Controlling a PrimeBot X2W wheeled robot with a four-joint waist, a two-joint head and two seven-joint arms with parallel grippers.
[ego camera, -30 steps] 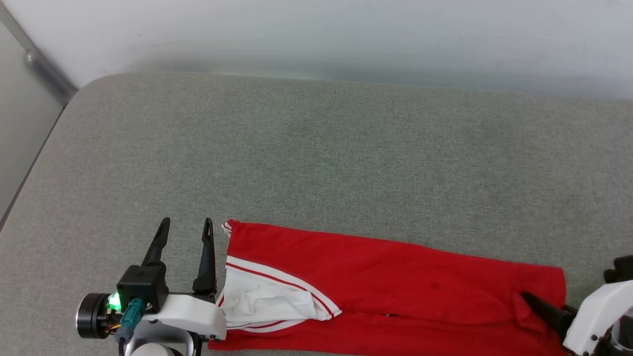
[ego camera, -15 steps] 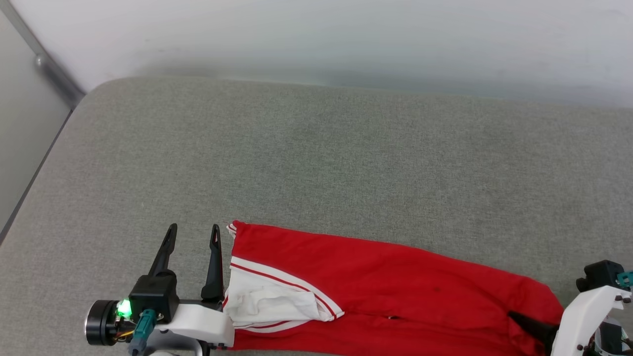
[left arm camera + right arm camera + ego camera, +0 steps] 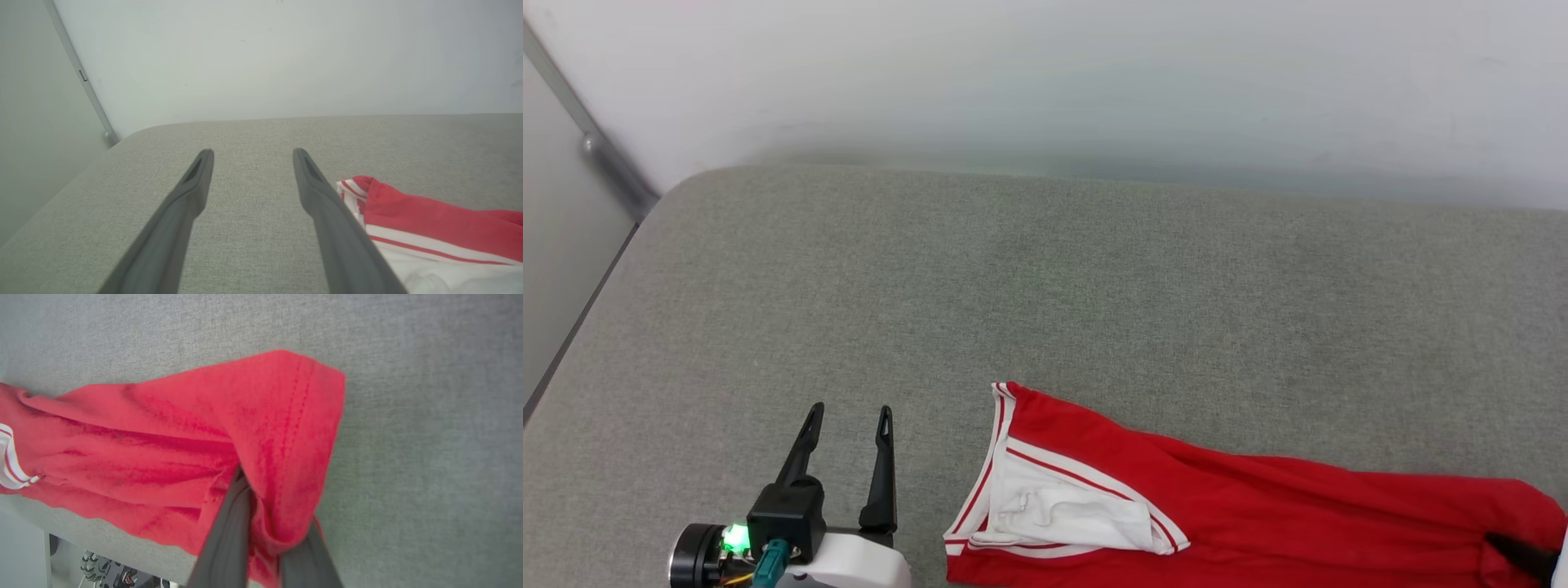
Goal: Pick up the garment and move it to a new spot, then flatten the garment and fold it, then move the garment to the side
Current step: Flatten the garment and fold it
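Right gripper [image 3: 265, 506] is clamped narrow on the red jersey [image 3: 163, 437]. It pinches a bunched fold at the hemmed end, and the cloth wraps over one finger so its tip is buried. In the head view one dark finger [image 3: 1523, 555] of it shows at the bottom right corner, poking into the jersey's [image 3: 1258, 506] right end.

Left gripper [image 3: 849, 408] is wide, holding nothing. Its fingers point toward the far edge, above the grey cushion [image 3: 1013, 286] near the near edge, left of centre. It is beside the jersey with a gap of bare cushion between them, no contact. In the left wrist view the fingers are spread [image 3: 252, 152] and the jersey [image 3: 429, 220] lies just past the right-hand finger.

The jersey lies as a long folded strip along the cushion's near edge, from about the middle out to the right side. The left end shows a white sleeve [image 3: 1070, 514] with red-white stripe trim, lying flat. The right end is rucked up in the grip. Letters or number can't be made out.

Around: a white wall [image 3: 1045, 73] runs behind the far edge and a grey bar [image 3: 605, 163] runs down by the far left corner. Some robot hardware [image 3: 106, 571] is visible below the near edge in the right wrist view.
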